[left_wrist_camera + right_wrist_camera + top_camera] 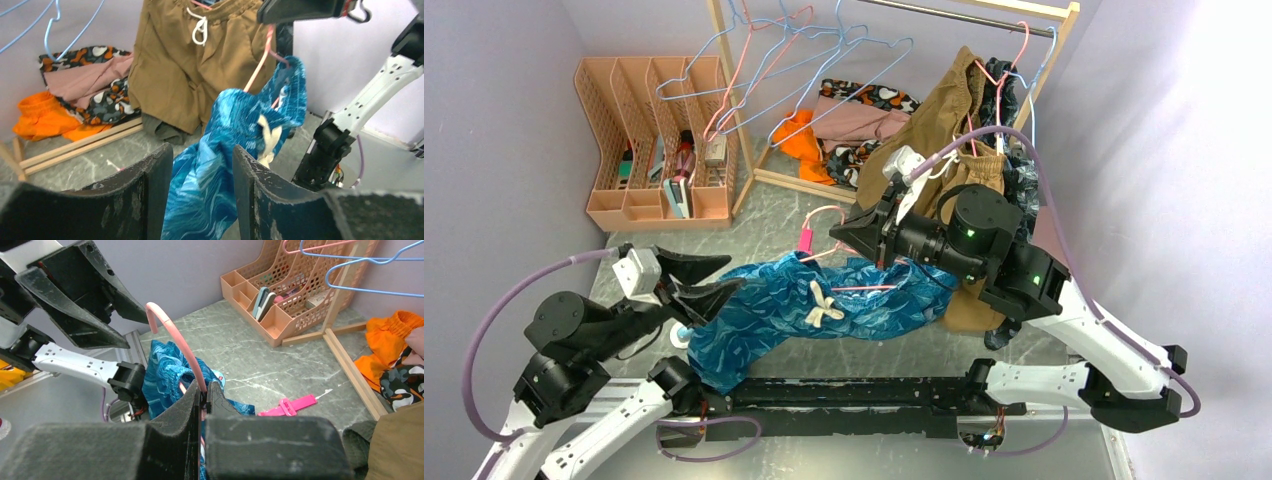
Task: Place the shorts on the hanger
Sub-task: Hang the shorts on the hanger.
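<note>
The teal-blue shorts (pixel 824 305) with a cream drawstring hang in the air above the marble table. The pink hanger (pixel 864 288) runs into their waist, with its hook above. My right gripper (pixel 839 236) is shut on the hanger wire just below the hook, which also shows in the right wrist view (pixel 175 340) above that gripper (pixel 204 390). My left gripper (pixel 734 272) is open at the shorts' left end. In the left wrist view the shorts (pixel 240 115) hang in front of its spread fingers (pixel 202 150), and the cloth shows in the gap.
A pink clip (pixel 806 240) lies on the table behind the shorts. A peach file organizer (pixel 659 140) stands at the back left. A wooden rack (pixel 754 120) holds light-blue hangers (pixel 824 50) and tan shorts (pixel 944 130). Orange and patterned clothes (pixel 854 120) lie beneath.
</note>
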